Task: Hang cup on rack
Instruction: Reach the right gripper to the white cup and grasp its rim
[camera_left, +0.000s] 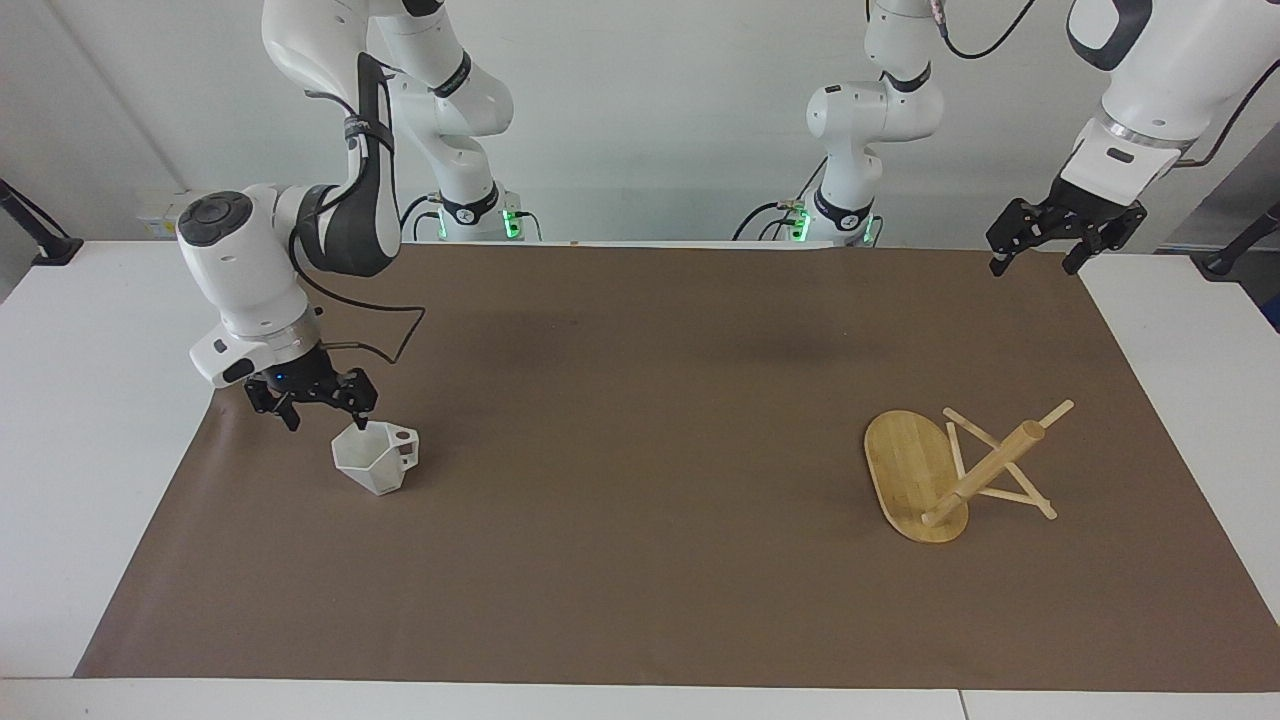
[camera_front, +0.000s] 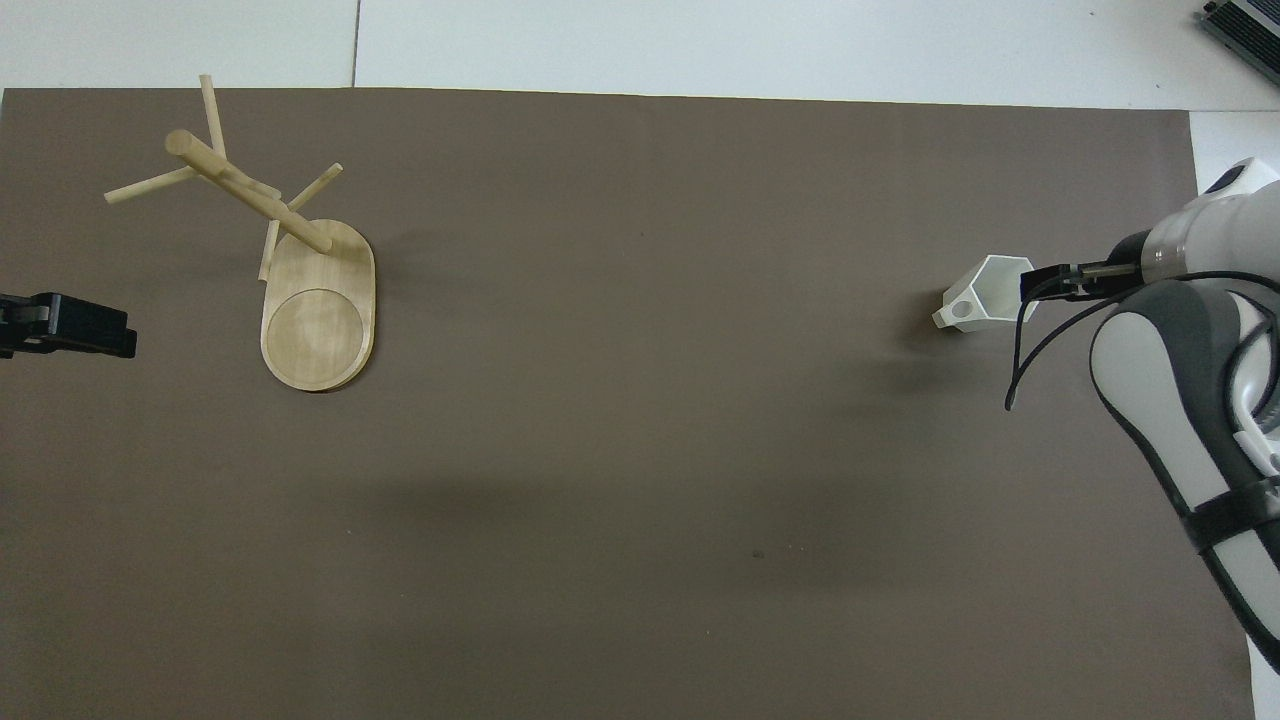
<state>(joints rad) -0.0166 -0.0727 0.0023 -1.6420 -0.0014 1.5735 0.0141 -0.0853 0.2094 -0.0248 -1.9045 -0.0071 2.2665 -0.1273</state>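
Cup (camera_left: 374, 457) upright on the brown mat (camera_left: 640, 600), toward the right arm's end of the desk (camera_left: 90, 480), mouth up, pierced handle turned toward the middle of the mat. Rack (camera_left: 950, 475) well apart at the left arm's end, standing upright: oval base flat on the mat, post rising from it with its pegs. Usable for hanging as it stands; no need to stand it up first.

Right gripper (camera_left: 312, 402) low, just over the cup's rim on the side away from the handle, jaws spread wide, nothing held. One fingertip appears to sit at the rim edge; contact not certain. Probable intent: pinch the cup wall, one finger inside and one outside, leaving the handle hole free for a peg.

Left gripper (camera_left: 1065, 232) parked high over the mat's corner at its own end, jaws open, empty, waiting. Well placed to reach the rack once needed.

Step in hand: reach for cup, pre-grasp. Task barely begun; cup not lifted, rack already standing.

Risk: faceted, tapered wall may slip or tip under an off-centre pinch.
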